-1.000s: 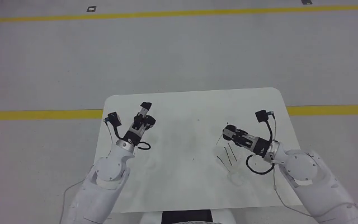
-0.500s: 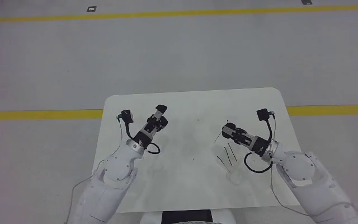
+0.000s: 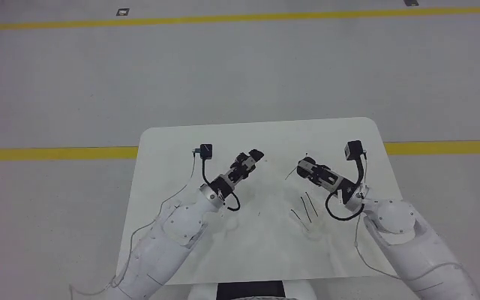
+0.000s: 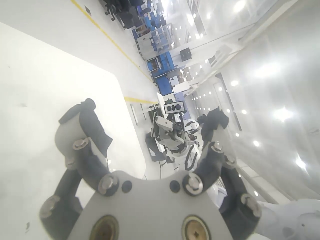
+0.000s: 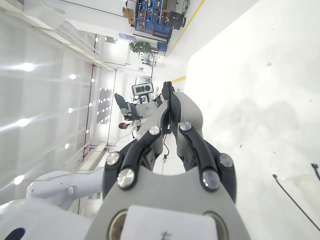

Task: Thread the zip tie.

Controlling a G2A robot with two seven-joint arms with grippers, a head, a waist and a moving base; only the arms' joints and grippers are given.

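The left gripper [image 3: 253, 155] hangs over the middle of the table [image 3: 172, 142], its fingers spread wide with nothing between them. The right gripper [image 3: 302, 165] faces it, near but apart, with its fingers pressed together. A thin dark strip [image 5: 170, 108] between them is too slight to identify. Loose zip ties [image 3: 305, 205] lie on the table just on the robot's side of the right gripper. Both grippers are well in from the far and side edges.

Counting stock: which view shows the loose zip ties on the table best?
The top view: the loose zip ties lie whole, side by side. The right wrist view catches one tie and another's end at its edge; the left wrist view faces elsewhere.
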